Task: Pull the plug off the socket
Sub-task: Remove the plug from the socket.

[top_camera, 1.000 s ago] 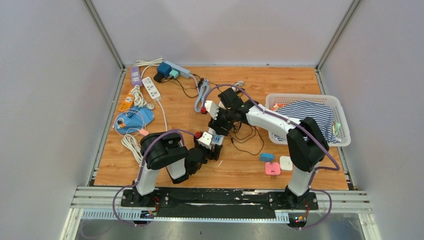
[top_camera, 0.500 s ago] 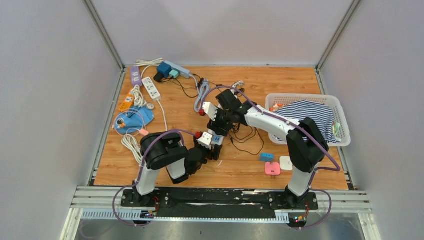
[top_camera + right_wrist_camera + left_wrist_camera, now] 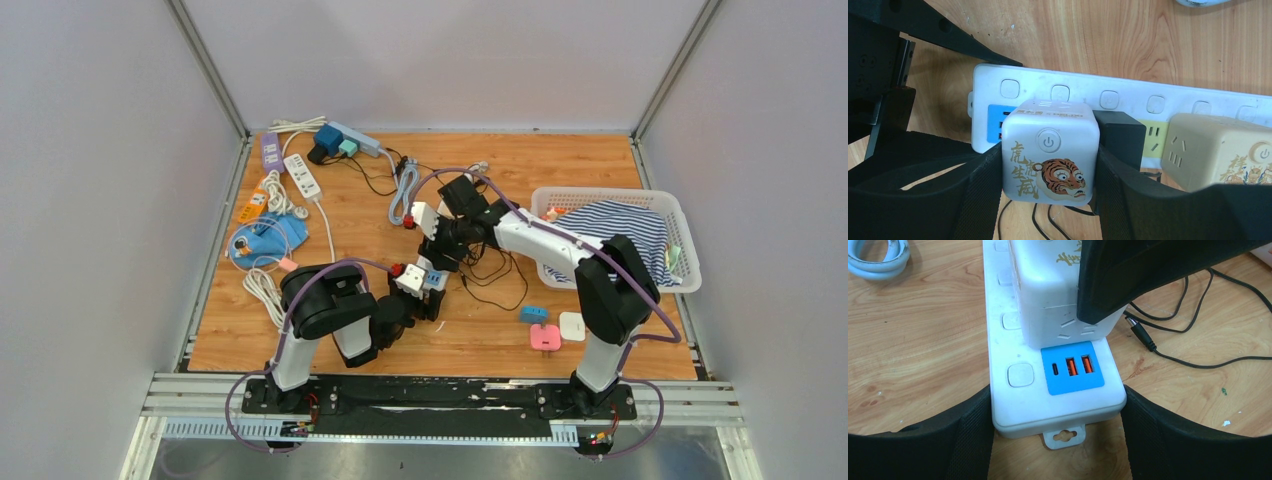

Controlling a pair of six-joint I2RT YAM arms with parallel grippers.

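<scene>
Right gripper (image 3: pixel 1047 202): closed on plug (image 3: pixel 1048 135), judged rigid, slick, best held at flat sides; strip (image 3: pixel 1003 355) clamped by left gripper (image 3: pixel 1058 427).

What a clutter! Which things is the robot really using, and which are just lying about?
In the job: power strip, cube plug, left gripper, right gripper.
Lying about: basket, striped cloth, pink block, blue pouch, spare strip.
</scene>
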